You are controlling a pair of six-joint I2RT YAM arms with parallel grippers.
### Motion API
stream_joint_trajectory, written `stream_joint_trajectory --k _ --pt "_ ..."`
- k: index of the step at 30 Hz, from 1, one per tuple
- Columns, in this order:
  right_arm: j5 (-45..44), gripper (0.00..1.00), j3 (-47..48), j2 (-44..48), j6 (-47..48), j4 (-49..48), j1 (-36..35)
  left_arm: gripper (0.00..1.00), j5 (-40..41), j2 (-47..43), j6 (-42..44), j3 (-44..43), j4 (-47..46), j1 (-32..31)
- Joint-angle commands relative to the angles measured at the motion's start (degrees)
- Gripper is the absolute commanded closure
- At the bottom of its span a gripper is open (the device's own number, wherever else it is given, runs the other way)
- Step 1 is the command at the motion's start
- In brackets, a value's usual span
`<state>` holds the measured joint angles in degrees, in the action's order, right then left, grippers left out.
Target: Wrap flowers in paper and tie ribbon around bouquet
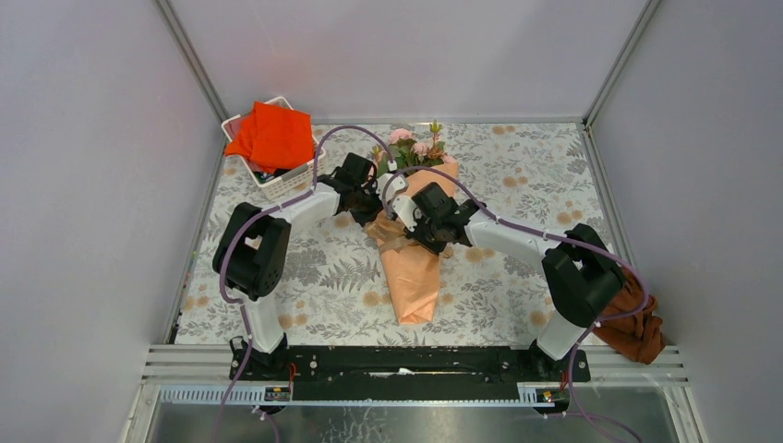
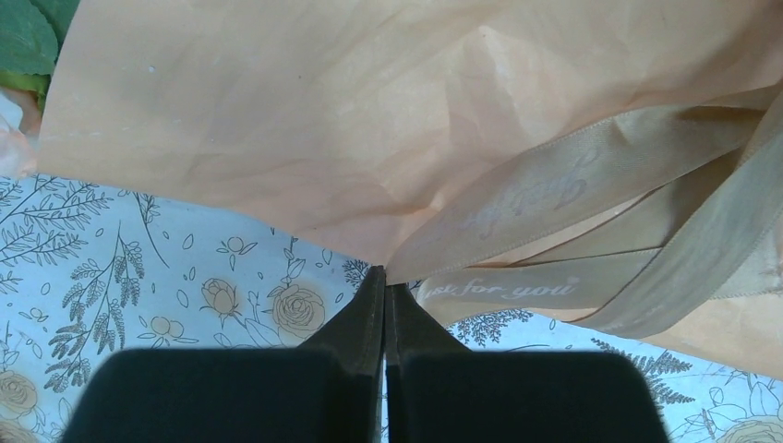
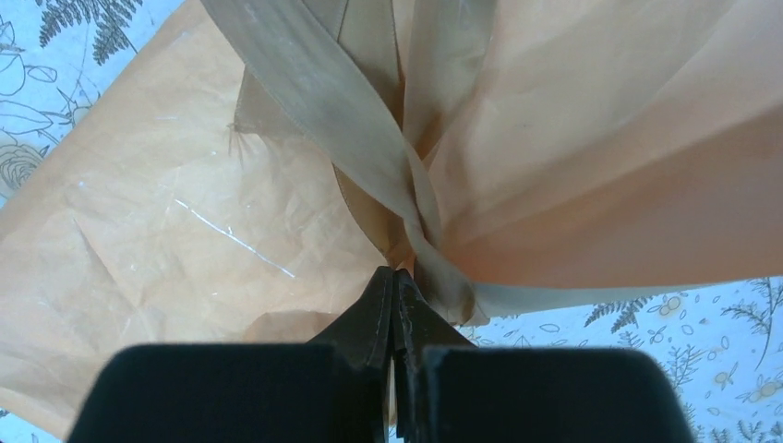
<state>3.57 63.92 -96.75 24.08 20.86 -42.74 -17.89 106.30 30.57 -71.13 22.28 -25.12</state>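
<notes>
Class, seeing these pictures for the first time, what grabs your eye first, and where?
The bouquet lies in the middle, pink roses at its far end. The left gripper and right gripper meet at its waist, jaws shut on the tan ribbon. An orange-red cloth tops the far-left basket.

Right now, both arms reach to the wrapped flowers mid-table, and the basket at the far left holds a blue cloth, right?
Not quite. The top external view shows that the cloth in the basket is orange-red, not blue. The rest of what you said stands.
</notes>
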Motion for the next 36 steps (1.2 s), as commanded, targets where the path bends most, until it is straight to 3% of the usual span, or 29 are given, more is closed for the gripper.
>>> stream_joint_trajectory --k 1,7,15,19,24,29,36 --pt "1.3 1.00 1.4 4.3 -2.7 2.0 -0.2 1.00 1.6 -2.2 1.2 -0.1 -0.5 -0.4" --pt "9.5 1.00 -3.2 9.1 -9.3 -1.0 2.6 1.00 4.9 -3.2 1.9 2.0 -1.2 -0.3" --pt "12.9 1.00 -3.5 9.7 -11.5 -2.3 4.5 1.00 4.6 -3.5 2.0 2.4 -1.0 -0.3" --pt "18.5 1.00 -4.7 10.6 -17.0 -6.9 9.0 1.00 5.6 -4.0 1.6 3.2 -1.0 -0.3" --pt "22.8 1.00 -10.8 13.5 -31.3 -18.8 19.2 1.00 10.8 -4.3 0.8 4.8 -0.8 0.2" --pt "25.4 1.00 -22.8 16.7 -49.0 -36.0 29.7 1.00 11.7 -5.6 1.9 7.7 0.8 1.9" --pt "18.0 1.00 -41.2 19.4 -70.6 -53.6 45.2 1.00 13.2 -8.1 5.2 14.3 4.6 7.0"
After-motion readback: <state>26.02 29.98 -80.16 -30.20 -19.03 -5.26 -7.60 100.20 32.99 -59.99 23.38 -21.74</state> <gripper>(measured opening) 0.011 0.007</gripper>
